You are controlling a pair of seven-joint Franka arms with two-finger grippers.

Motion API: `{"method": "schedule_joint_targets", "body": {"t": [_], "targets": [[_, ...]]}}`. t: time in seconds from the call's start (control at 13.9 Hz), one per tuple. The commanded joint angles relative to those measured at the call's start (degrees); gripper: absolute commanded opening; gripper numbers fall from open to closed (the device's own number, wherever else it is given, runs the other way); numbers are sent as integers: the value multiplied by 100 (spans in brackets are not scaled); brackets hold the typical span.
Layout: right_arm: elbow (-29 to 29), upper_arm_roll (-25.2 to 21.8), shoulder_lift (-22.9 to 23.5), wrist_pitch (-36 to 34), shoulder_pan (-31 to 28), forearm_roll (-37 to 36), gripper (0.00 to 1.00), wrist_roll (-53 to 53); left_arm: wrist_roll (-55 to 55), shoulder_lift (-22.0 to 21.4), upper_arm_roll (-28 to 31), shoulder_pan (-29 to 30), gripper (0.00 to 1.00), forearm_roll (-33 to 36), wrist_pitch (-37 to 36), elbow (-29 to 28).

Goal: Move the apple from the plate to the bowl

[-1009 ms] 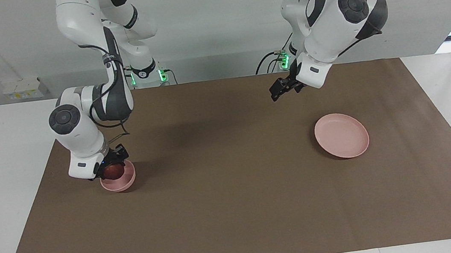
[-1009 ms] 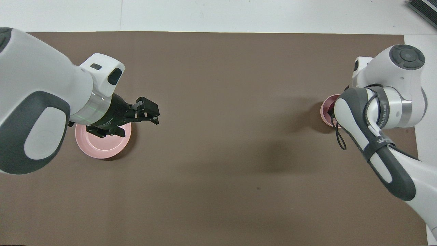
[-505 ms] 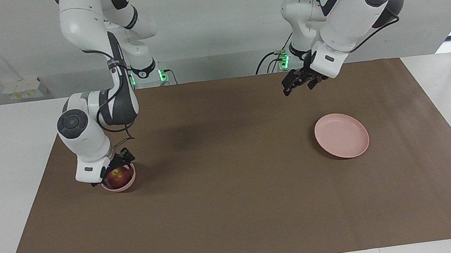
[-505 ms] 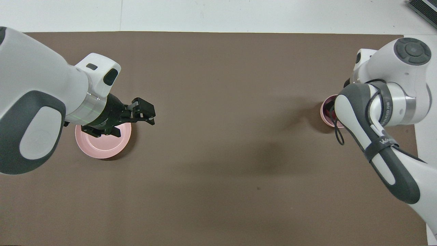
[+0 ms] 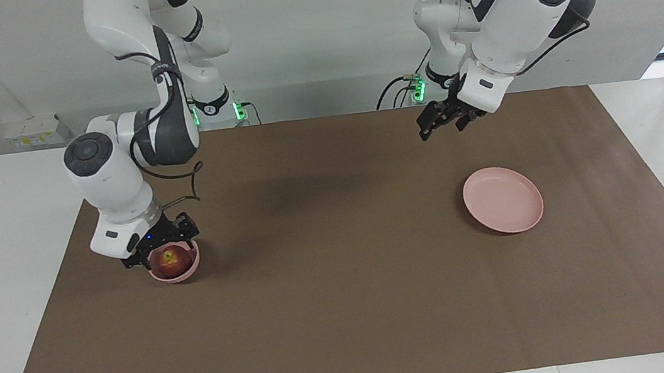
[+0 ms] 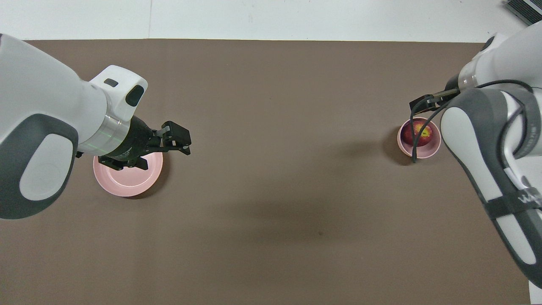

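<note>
The apple (image 5: 170,259) sits in the bowl (image 5: 185,271), at three o'clock from the bare plate (image 5: 503,199). The spread right hand (image 5: 161,247) seemingly clears it, and the left hand (image 5: 442,121) waits spread over the surface.

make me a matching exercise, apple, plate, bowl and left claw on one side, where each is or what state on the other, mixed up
Things:
1. apple
2. plate
3. bowl
4. left claw

Places or states:
A. bare, toward the left arm's end of the table
B. holds the apple, under the right claw
C. open, up in the air, holding nothing
D. lying in the bowl

Pairs: 1-D, 2-A, 3-B, 4-C
</note>
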Motion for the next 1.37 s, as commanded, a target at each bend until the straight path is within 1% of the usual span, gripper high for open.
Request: {"method": "schedule_joint_targets", "body": {"t": [0.0,0.14,0.22,0.29,0.43,0.72,0.87,1.08,1.23,1.3], "targets": [[-24,-4,-646,-583,-35,395,100,134,98,-84,19,105,100,104,-90,33],[282,-66,-868,-1249,-44,301,100,142,63,-136,28,289,100,60,-108,68],[476,-83,-877,-1479,-52,291,100,169,63,-137,19,351,100,43,-108,77],[652,-92,-877,-1551,-87,283,100,230,45,-137,11,369,100,43,-99,77],[680,-83,-956,-1552,-114,160,100,283,45,-137,11,404,100,60,-64,77],[645,-66,-1027,-1534,-211,229,100,266,45,-163,46,633,100,130,-195,121],[636,-48,-1035,-1534,-202,247,100,266,167,-277,142,641,100,244,-204,200],[636,-57,-1035,-1534,-211,247,100,266,1159,-338,169,641,100,691,-204,305],[645,-57,-1035,-1534,-211,247,100,266,1468,-540,256,641,100,737,-222,314],[645,-48,-1035,-1534,-202,247,100,266,1521,-619,318,641,100,754,-370,314]]}}
